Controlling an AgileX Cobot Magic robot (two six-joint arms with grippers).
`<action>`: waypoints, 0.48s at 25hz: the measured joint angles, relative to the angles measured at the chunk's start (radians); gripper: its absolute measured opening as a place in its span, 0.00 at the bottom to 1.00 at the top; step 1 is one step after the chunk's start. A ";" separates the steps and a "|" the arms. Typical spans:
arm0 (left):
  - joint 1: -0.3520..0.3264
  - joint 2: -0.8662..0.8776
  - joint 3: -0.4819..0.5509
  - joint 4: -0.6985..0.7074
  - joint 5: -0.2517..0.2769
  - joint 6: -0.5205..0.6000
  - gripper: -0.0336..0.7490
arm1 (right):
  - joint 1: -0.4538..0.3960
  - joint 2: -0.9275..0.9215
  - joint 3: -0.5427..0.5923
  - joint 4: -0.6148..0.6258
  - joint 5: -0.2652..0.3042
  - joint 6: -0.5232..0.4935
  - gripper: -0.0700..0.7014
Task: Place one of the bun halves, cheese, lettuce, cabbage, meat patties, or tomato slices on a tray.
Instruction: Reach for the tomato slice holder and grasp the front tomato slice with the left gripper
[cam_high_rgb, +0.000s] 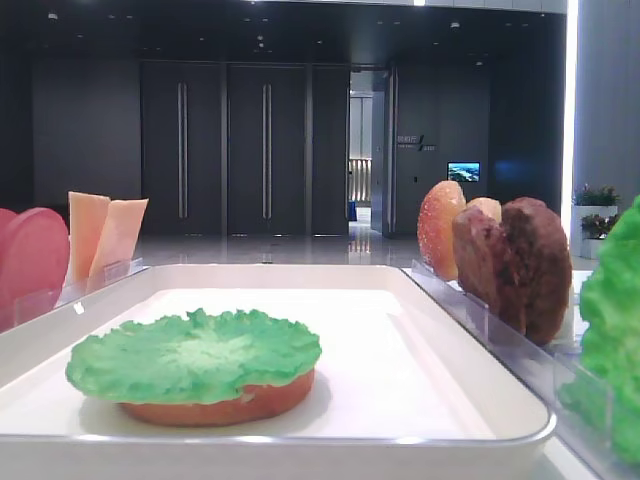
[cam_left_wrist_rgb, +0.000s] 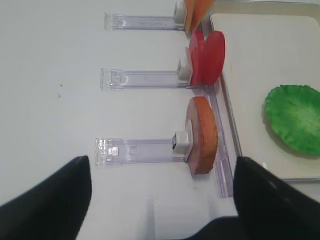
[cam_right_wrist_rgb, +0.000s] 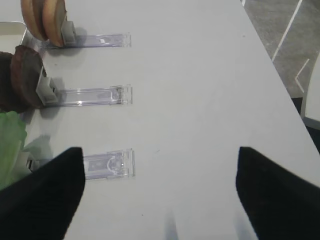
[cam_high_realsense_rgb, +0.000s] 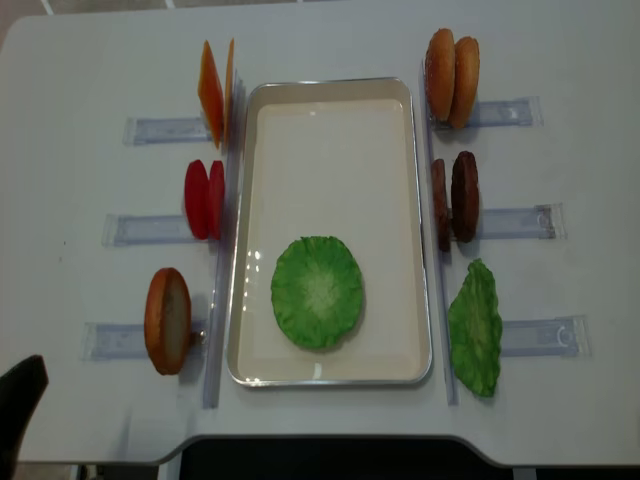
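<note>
A lettuce (cam_high_realsense_rgb: 317, 291) leaf lies on a flat bun half (cam_high_rgb: 220, 405) at the near end of the white tray (cam_high_realsense_rgb: 330, 120). Left of the tray stand cheese (cam_high_realsense_rgb: 215, 92), tomato slices (cam_high_realsense_rgb: 204, 198) and one bun half (cam_left_wrist_rgb: 202, 135). On the right stand two bun halves (cam_high_realsense_rgb: 452, 77), meat patties (cam_high_realsense_rgb: 455, 197) and more lettuce (cam_high_realsense_rgb: 474, 327). Cabbage is out of view. My left gripper (cam_left_wrist_rgb: 161, 170) is open above bare table, short of the single bun half. My right gripper (cam_right_wrist_rgb: 160, 160) is open over bare table, right of the lettuce holder (cam_right_wrist_rgb: 107, 164).
Clear plastic holders (cam_high_realsense_rgb: 525, 225) lie in rows on both sides of the tray, each with a white pusher block (cam_left_wrist_rgb: 181, 141). The table's right edge (cam_right_wrist_rgb: 280, 75) runs close to the right gripper. A dark part of the left arm (cam_high_realsense_rgb: 20, 410) shows at the front left.
</note>
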 joint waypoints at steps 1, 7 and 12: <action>0.000 0.025 -0.016 0.000 0.000 -0.001 0.93 | 0.000 0.000 0.000 0.000 0.000 0.000 0.85; 0.000 0.235 -0.095 0.000 0.000 -0.004 0.93 | 0.000 0.000 0.000 0.000 0.000 0.000 0.85; 0.000 0.429 -0.193 0.000 0.002 -0.007 0.93 | 0.000 0.000 0.000 0.000 0.000 -0.001 0.85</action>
